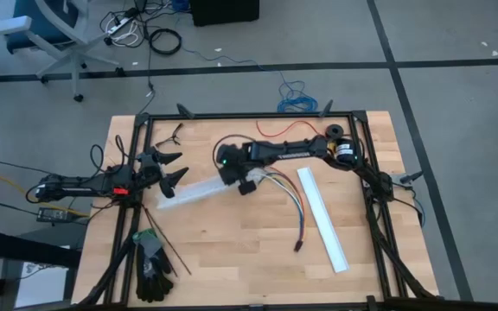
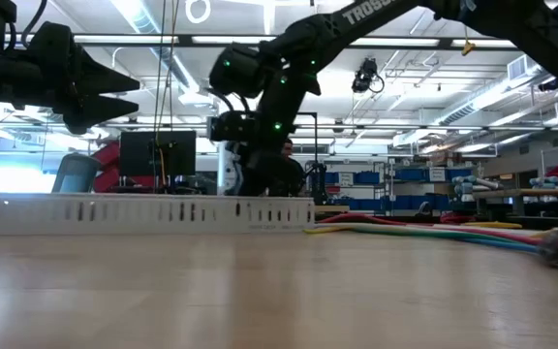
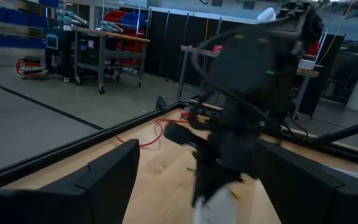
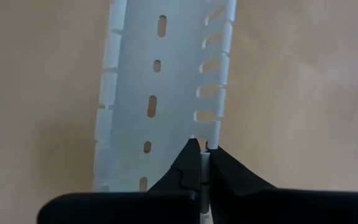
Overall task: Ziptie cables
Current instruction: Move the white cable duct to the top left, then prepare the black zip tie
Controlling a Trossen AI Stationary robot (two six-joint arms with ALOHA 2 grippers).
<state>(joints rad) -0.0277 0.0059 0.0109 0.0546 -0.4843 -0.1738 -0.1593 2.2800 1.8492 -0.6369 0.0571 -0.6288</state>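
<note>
Your right gripper (image 4: 205,163) is pinching the channel (image 4: 160,93) wall, jaws shut; left gripper (image 1: 169,169) is waiting wide open. Cables (image 1: 290,197) are lying nearby; dragging may snag them.

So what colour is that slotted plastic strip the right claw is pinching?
White, with rows of slots; the slotted channel shows best in the right wrist view, its wall pinched by the right gripper.

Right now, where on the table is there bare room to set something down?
Bare wood lies along the near edge between the black gloves and the white strip. It is crowded mid-table, where the right hand pinches the slotted channel beside the cables.
</note>
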